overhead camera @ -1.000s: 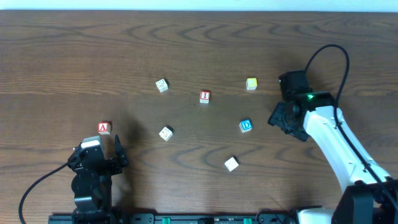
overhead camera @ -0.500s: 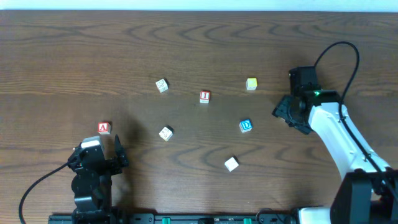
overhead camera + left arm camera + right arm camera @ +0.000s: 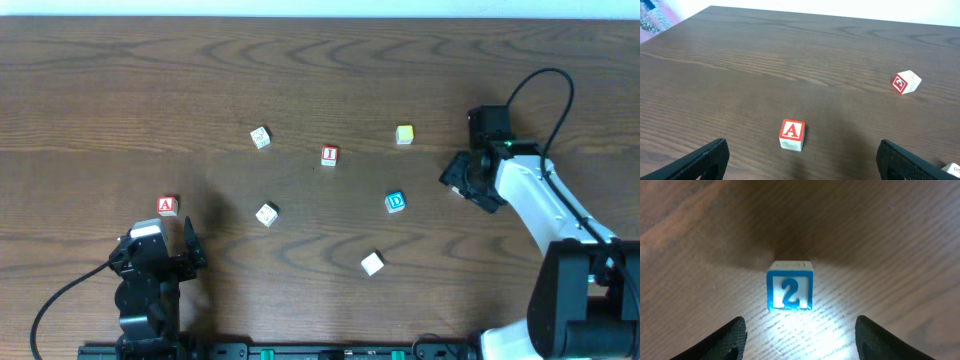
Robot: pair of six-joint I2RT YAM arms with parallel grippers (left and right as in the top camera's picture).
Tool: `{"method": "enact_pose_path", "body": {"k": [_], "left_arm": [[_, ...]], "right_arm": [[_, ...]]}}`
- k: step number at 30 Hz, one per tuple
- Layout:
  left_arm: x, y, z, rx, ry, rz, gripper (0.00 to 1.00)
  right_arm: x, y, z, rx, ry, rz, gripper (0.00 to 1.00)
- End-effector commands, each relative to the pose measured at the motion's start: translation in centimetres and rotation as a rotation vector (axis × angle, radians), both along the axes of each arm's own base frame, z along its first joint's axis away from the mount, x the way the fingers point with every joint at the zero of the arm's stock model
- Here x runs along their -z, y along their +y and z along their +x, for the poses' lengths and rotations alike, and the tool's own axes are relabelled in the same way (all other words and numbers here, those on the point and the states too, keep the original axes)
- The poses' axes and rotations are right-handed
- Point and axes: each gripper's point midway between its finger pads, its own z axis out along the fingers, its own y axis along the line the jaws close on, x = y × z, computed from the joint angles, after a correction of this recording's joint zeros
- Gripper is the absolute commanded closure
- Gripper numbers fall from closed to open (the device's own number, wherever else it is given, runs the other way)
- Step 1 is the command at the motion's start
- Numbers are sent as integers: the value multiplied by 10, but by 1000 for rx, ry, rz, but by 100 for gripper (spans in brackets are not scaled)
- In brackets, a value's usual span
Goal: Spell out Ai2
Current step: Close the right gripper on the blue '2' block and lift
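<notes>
The red-edged "A" cube [image 3: 167, 206] lies at the left, just ahead of my left gripper [image 3: 158, 242]. In the left wrist view that cube [image 3: 791, 135] sits in front of the open gripper [image 3: 802, 165], not between its fingers. The red-edged "I" cube [image 3: 329, 155] lies mid-table. In the right wrist view, the blue-edged "2" cube [image 3: 789, 292] rests on the wood, lit, just beyond my open right gripper [image 3: 800, 340]. Overhead, the right gripper [image 3: 468, 184] hides that cube.
A blue-edged "D" cube [image 3: 396, 202] lies left of the right gripper. A yellow cube [image 3: 404, 134] and pale cubes [image 3: 260, 137], [image 3: 267, 213], [image 3: 372, 263] are scattered about mid-table. The left wrist view shows a pale cube [image 3: 905, 82] at the far right.
My right arm has shifted a little to the right and away from the front edge. The left arm and all visible cubes have stayed put.
</notes>
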Motion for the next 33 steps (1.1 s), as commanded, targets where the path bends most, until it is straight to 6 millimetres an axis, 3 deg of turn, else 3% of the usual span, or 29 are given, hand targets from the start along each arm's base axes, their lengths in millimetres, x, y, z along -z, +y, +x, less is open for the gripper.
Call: {"method": "enact_pose_path", "body": {"k": [1, 6, 15, 27, 33], "left_arm": [[9, 1, 0, -9, 16, -14, 5], [9, 1, 0, -9, 16, -14, 5], [9, 1, 0, -9, 16, -14, 5], [9, 1, 0, -9, 16, -14, 5], [9, 1, 0, -9, 16, -14, 5]], "right_arm": [[3, -2, 3, -23, -6, 10, 31], [4, 1, 12, -69, -31, 15, 34], [26, 2, 10, -74, 23, 26, 36], [27, -9, 11, -40, 16, 40, 41], [27, -8, 12, -41, 13, 45, 62]]}}
